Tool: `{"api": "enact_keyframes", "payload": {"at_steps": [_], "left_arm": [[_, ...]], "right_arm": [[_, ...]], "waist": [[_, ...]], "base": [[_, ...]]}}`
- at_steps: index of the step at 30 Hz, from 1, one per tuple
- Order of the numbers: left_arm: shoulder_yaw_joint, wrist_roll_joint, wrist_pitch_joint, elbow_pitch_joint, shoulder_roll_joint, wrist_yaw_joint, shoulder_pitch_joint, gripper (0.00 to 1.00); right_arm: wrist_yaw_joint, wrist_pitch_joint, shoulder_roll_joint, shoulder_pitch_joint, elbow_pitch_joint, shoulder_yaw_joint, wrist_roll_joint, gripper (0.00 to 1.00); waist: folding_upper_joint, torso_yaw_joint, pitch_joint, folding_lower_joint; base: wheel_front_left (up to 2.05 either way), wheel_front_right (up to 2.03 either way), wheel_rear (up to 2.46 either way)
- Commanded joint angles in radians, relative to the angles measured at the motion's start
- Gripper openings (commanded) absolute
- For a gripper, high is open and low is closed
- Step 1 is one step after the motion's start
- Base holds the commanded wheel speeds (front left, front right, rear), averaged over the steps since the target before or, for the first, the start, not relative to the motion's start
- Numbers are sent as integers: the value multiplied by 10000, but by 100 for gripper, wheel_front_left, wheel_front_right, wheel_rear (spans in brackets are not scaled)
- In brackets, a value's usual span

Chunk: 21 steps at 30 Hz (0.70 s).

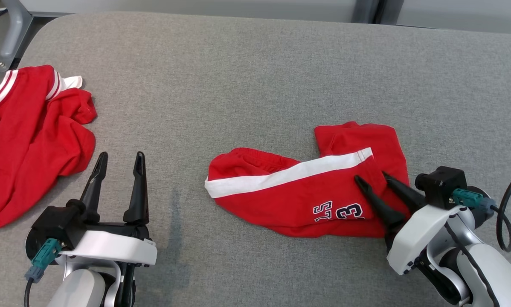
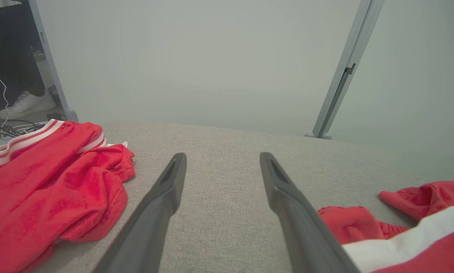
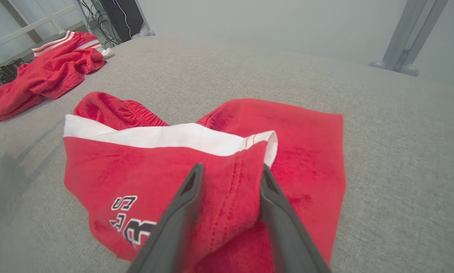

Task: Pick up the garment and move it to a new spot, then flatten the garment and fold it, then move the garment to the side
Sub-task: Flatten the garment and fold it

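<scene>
Two tools: right tool (image 1: 371,176) pinches the garment (image 1: 289,196) at its hem, left tool (image 1: 121,155) gapes over open table (image 1: 255,85).

Soft, even, bright light falls from above, with no glare. In the head view a faint shadow lies on the grey table (image 1: 255,76) just right of the left gripper (image 1: 121,155), at lower left. The red garment (image 1: 289,200) at centre right looks crisp and saturated. Both wrist views bow at their edges, and their backgrounds look hazy.

Grey table (image 1: 255,64), red shorts (image 1: 298,192), crumpled red garment (image 1: 29,145)
</scene>
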Motion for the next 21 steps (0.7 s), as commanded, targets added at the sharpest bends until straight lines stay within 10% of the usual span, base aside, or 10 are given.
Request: {"api": "enact_keyframes", "payload": {"at_steps": [1, 9, 21], "left_arm": [[77, 112, -54, -27, 27, -45, -58, 100], [401, 373, -44, 6, -90, -223, -65, 100], [523, 577, -39, -8, -153, -294, 19, 100]], "right_arm": [[-2, 62, -74, -147, -58, -12, 53, 0], [-3, -503, -216, -286, -768, 25, 46, 0], [-2, -1009, 327, 1627, -1804, -2796, -581, 0]], "waist": [[0, -35, 21, 0], [0, -440, 77, 0], [0, -1086, 127, 0]], "base": [[0, 0, 0], [0, 0, 0], [0, 0, 0]]}}
